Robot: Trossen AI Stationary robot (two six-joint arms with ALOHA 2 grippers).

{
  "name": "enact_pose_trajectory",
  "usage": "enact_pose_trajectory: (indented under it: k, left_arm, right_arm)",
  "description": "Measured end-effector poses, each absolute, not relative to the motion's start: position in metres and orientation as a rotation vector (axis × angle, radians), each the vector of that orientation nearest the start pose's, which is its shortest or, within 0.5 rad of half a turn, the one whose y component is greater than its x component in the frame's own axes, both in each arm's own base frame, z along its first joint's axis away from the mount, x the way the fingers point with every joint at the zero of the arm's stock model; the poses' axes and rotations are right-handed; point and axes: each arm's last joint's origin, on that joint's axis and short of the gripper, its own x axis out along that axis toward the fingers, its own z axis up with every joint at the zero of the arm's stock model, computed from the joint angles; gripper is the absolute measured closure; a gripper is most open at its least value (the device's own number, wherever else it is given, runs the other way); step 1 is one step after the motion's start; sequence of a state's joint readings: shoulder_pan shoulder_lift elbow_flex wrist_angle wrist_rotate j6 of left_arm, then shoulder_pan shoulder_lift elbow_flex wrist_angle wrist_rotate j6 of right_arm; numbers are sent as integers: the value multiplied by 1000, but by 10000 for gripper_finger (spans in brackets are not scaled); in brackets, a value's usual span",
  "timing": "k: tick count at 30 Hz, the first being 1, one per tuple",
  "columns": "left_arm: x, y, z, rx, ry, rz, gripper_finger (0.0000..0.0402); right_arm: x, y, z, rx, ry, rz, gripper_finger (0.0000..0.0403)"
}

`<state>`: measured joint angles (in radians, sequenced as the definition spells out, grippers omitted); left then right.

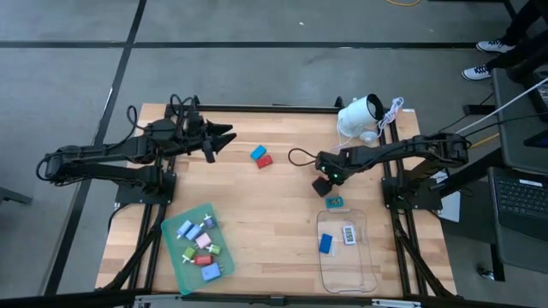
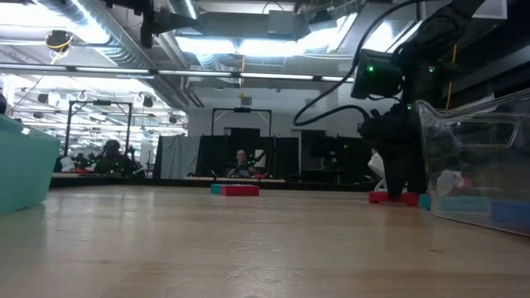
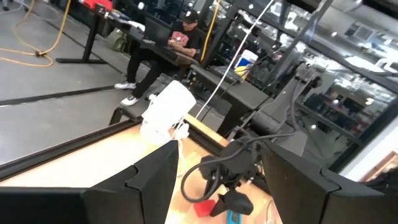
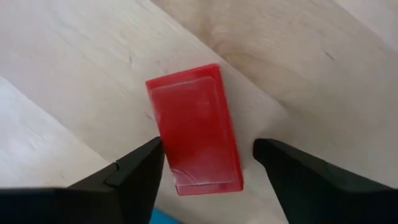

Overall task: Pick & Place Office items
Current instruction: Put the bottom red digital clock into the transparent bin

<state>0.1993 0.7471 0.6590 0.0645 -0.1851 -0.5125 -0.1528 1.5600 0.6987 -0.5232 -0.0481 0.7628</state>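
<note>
My right gripper is open, low over the table between the white device and the clear tray, as the high view shows. A small red rectangular piece lies flat on the wood between its fingers, also seen in the low view. A teal piece lies just beside it. A blue piece and a second red piece lie mid-table. My left gripper is open, held up near the far left, touching nothing. My right gripper comes from above with a finger on either side of the red piece, across its short width. One finger stands right against a long edge; I cannot tell whether it touches. The other finger stands apart. The piece lies flat on the table.
A clear tray at the near right holds a blue and a white piece. A green tray at the near left holds several small pieces. A white rounded device with a cord stands at the far right. People sit in the room beyond.
</note>
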Motion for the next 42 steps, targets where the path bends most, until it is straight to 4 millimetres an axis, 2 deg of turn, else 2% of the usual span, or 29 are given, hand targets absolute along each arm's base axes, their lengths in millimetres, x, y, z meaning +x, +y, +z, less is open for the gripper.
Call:
enact_pose_trajectory:
  k: [5,11,17,22,26,32,37,42]
  left_arm:
    - [168,39,322,-505,-105,357,176]
    - [168,38,322,-506,-102,344,176]
    - [168,38,322,-507,-94,318,176]
    - [168,38,322,-506,-94,317,176]
    - [168,38,322,-503,-92,315,176]
    - [168,38,322,-481,-88,315,176]
    - [168,38,322,-479,-86,312,176]
    - [168,37,322,-480,-84,301,176]
  right_arm:
    - [236,-35,125,713,1317,-558,152]
    - [234,-40,125,681,1321,-602,181]
    - [232,-43,124,675,1320,-631,247]
    - [235,-44,127,692,1315,-624,247]
    - [246,-47,137,709,1285,-634,247]
    - [281,-54,177,749,1115,-527,247]
    - [315,-58,232,781,921,-309,247]
    - [333,-42,286,751,807,-72,247]
